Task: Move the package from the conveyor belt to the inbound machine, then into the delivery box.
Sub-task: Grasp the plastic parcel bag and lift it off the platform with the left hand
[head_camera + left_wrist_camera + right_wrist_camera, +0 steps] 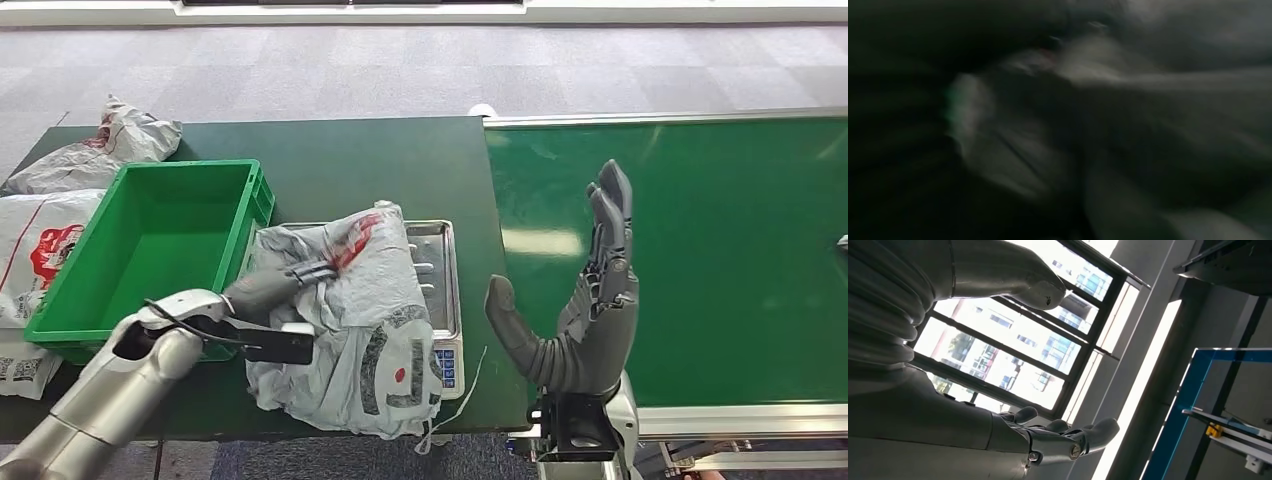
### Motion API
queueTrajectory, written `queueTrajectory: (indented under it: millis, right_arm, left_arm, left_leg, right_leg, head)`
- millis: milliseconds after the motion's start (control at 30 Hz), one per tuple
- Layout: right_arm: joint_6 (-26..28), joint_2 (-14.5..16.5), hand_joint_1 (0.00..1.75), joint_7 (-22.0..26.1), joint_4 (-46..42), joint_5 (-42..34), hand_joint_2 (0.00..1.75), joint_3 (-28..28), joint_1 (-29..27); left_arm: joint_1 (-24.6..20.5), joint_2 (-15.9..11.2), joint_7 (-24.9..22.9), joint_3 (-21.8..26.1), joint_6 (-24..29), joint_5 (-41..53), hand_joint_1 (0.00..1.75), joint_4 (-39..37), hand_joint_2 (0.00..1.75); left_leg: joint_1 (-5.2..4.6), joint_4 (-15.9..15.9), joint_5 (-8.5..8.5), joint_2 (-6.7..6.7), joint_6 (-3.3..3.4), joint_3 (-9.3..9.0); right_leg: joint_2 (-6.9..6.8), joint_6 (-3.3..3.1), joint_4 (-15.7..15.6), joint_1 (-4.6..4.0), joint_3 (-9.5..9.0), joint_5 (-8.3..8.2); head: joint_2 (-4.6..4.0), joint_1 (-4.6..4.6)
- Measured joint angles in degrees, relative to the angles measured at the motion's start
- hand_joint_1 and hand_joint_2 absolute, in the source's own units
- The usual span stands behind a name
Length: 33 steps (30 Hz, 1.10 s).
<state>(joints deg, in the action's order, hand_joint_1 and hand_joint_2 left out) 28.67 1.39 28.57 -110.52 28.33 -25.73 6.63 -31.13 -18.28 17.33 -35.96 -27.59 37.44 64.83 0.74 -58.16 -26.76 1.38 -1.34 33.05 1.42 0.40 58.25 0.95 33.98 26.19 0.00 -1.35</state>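
In the head view my left arm comes in from seven o'clock, and my left hand [262, 290] is open at the package [352, 325], fingers extended over the crumpled plastic at its nine o'clock side. The package is a wrinkled grey-white mailer bag with red and black print, lying across the steel scale tray [437, 262] and hiding most of it; one corner droops over the table's near edge. The green bin [150, 240] sits just beside it at nine o'clock. At four o'clock my right hand [580, 310] stands upright, fingers straight, thumb spread wide, holding nothing, over the green conveyor belt [720, 250].

My left wrist view is dark and smeared; I cannot tell anything there.

My right wrist view shows the right hand's [998, 430] fingers spread against bright windows [1013, 350].
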Motion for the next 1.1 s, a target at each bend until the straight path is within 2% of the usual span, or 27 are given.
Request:
queueTrajectory:
  millis: [67, 133, 300, 433, 533, 633, 967, 1100]
  right_arm:
    - [0.3, 0.0, 0.0, 0.1, 0.5, -0.4, 1.75, 0.0, 0.3]
    - [0.4, 0.0, 0.0, 0.0, 0.9, -0.6, 1.75, 0.0, 0.5]
    - [0.4, -0.1, 0.0, 0.0, 1.2, -1.1, 1.75, 0.0, 0.6]
    - [0.4, -0.2, 0.0, 0.1, 1.2, -1.4, 1.75, 0.0, 0.6]
    - [0.5, -0.2, 0.0, 0.3, 1.2, -1.4, 1.75, 0.0, 0.7]
    - [0.7, -0.3, 0.0, 0.4, 0.9, -1.4, 1.75, 0.0, 0.7]
    - [0.6, -0.9, 0.0, 0.4, 0.7, -1.3, 1.75, 0.0, 0.6]
    - [-1.2, -1.0, 0.0, -0.8, 0.6, 0.2, 1.75, 0.0, 0.4]
  left_arm:
    - [-1.4, 2.1, 2.4, -5.3, -2.2, -2.8, 0.0, -6.0, 1.75]
    - [-3.3, 3.3, 3.0, -8.8, -2.0, -4.7, 0.0, -9.8, 1.75]
    - [-7.2, 4.8, 2.3, -14.1, -2.3, -6.3, 0.0, -14.4, 1.75]
    - [-8.8, 5.4, 1.8, -16.3, -2.2, -6.5, 1.73, -15.9, 1.75]
    - [-10.1, 5.8, 1.8, -17.9, -0.3, -6.2, 1.75, -16.3, 1.75]
    - [-11.5, 6.1, 1.4, -19.5, 3.3, -5.1, 1.75, -15.8, 1.75]
    - [-12.1, 6.6, 0.8, -21.6, 5.3, -5.1, 1.75, -14.9, 1.75]
    - [-11.3, 6.6, -2.1, -20.9, 11.5, -5.8, 1.75, -13.7, 1.75]
  left_leg:
    - [0.01, 0.0, 0.0, 0.08, 0.01, -0.1]
    - [-0.01, 0.0, -0.08, 0.17, 0.11, -0.25]
    - [-0.09, 0.1, -0.68, 0.68, 0.34, -0.76]
    - [-0.11, 0.1, -0.9, 0.83, 0.36, -1.56]
    - [-0.09, 0.1, -0.69, 0.9, 0.35, -1.75]
    - [-0.05, 0.0, -0.33, 0.91, 0.33, -1.36]
    - [-0.1, 0.0, -0.34, 0.89, 0.34, -1.35]
    - [-0.1, 0.0, -0.29, 0.81, 0.3, -1.49]
  right_leg:
    - [-0.09, 0.01, 0.0, 0.0, -0.19, 0.01]
    - [-0.19, 0.08, 0.0, 0.04, -0.45, 0.11]
    - [-0.69, 0.24, -0.1, 0.06, -1.58, 1.07]
    - [-0.85, 0.22, -0.1, 0.06, -2.44, 1.43]
    - [-0.91, 0.23, -0.1, 0.05, -2.58, 1.18]
    - [-0.92, 0.23, -0.1, 0.04, -1.91, 0.65]
    - [-0.91, 0.27, -0.1, 0.07, -1.88, 0.65]
    - [-0.87, 0.19, -0.1, 0.05, -1.87, 0.59]
  head:
    - [0.0, 0.02]
    - [0.0, 0.03]
    - [0.0, 0.01]
    - [0.0, 0.0]
    - [0.0, 0.01]
    - [0.0, 0.01]
    - [0.0, 0.01]
    - [0.0, -0.01]
